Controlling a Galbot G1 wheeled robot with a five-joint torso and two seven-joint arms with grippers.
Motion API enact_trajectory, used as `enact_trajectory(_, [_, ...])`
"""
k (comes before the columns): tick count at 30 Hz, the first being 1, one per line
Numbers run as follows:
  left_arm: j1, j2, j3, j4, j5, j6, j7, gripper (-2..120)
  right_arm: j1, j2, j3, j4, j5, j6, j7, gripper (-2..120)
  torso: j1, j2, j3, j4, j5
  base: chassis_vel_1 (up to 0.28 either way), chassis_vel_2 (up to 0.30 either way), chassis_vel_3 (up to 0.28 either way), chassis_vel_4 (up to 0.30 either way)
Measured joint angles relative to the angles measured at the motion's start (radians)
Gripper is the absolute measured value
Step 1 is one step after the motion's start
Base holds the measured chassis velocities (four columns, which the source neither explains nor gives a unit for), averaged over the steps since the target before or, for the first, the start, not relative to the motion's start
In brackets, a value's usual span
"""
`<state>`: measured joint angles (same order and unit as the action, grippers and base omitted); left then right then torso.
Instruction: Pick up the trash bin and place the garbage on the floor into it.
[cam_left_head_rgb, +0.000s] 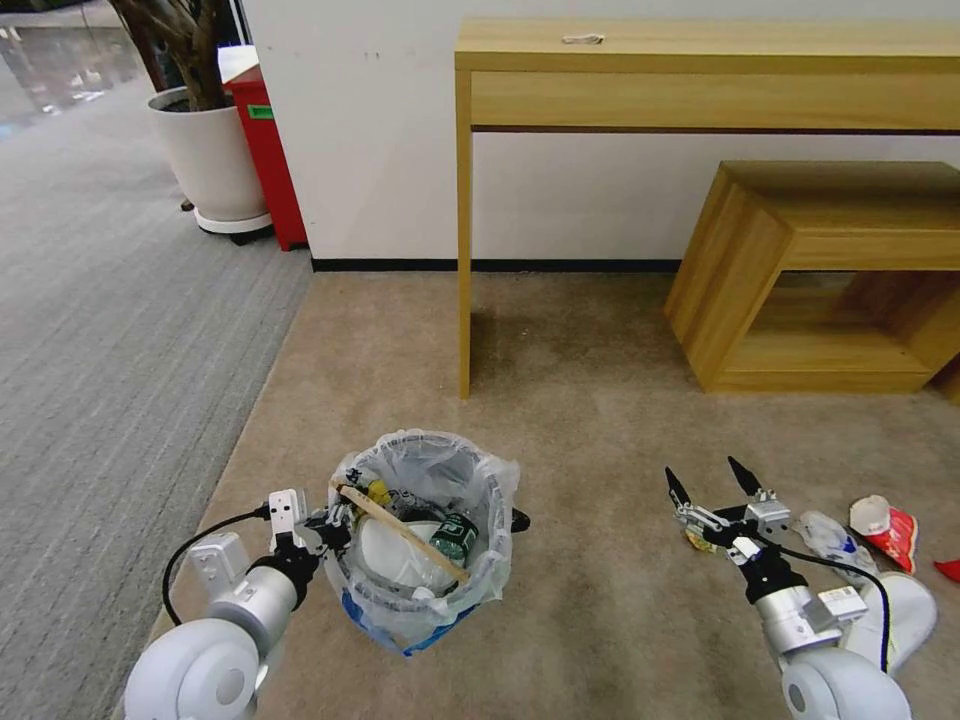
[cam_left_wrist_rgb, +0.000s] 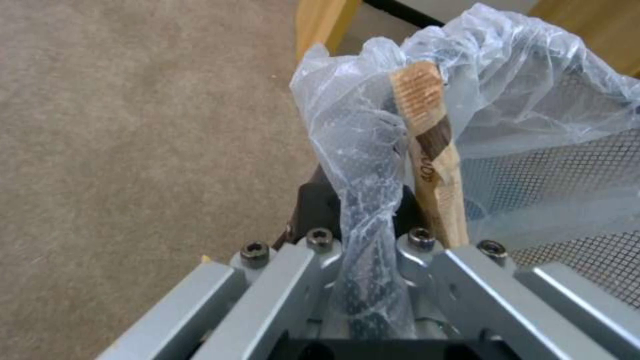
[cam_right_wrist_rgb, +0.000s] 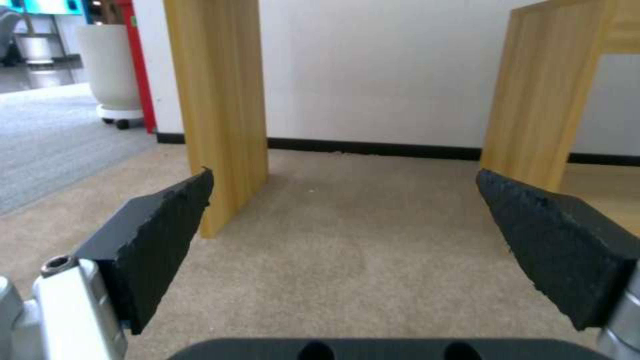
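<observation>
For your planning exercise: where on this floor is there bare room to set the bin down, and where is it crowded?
Free: the tan carpet between the trash bin, the desk leg and the low wooden bench. Crowded: beside the right gripper, where a bottle, red wrappers and a white slipper lie.

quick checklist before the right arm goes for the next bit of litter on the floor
1. Left gripper shut on the trash bin rim and liner: ok.
2. Right gripper open with nothing between its pads: ok.
3. Room in the bin: cannot tell; the wooden stick lies across the mouth over a bottle and other pieces.
4. Litter within reach: ok; a yellowish scrap lies just beneath the right gripper, a clear plastic bottle and a red wrapper further to its right.
5. Carpet between bin and litter free of obstacles: ok.
</observation>
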<state>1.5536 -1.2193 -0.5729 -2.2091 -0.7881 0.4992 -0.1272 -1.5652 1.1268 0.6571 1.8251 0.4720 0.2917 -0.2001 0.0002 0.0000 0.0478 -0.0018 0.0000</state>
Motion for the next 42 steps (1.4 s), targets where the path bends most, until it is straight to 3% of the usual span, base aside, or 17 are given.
enact_trajectory(42, [-0.009, -0.003, -0.004, 0.014, -0.005, -0.02, -0.011, 3, 0.024, 0.008, -0.021, -0.021, -0.002, 0.005, -0.005, 100, 0.0, 0.0, 0.0, -0.0002, 0.0, -0.097, -0.089, -0.097, -0.096])
